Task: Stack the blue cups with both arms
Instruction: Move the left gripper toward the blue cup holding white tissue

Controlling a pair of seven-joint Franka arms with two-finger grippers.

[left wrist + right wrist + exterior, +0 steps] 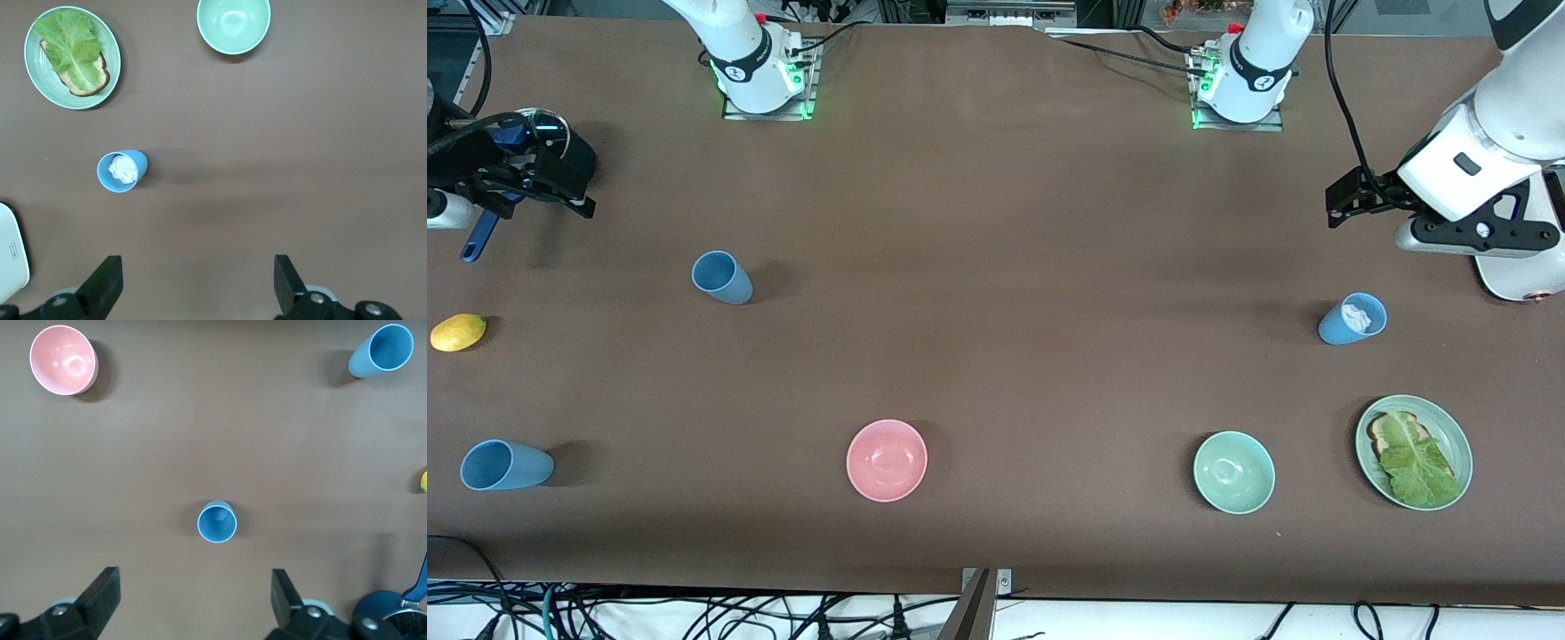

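Note:
Three blue cups stand apart on the brown table. One (722, 277) is toward the right arm's end and shows in the right wrist view (217, 521). A second (505, 465) is nearer the front camera at that end (380, 350). The third (1353, 318), toward the left arm's end, holds a crumpled white wad (122, 171). My right gripper (560, 191) (193, 583) hangs open and empty over the table beside a blue pan. My left gripper (1343, 200) (197, 270) hangs open and empty over bare table by the third cup.
A pink bowl (887, 460) (63, 360) and a mint-green bowl (1234, 472) (233, 23) sit near the front edge. A green plate (1449, 431) (43, 80) holds toast and lettuce. A lemon (458, 332) and a lidded blue pan (383, 613) lie at the right arm's end.

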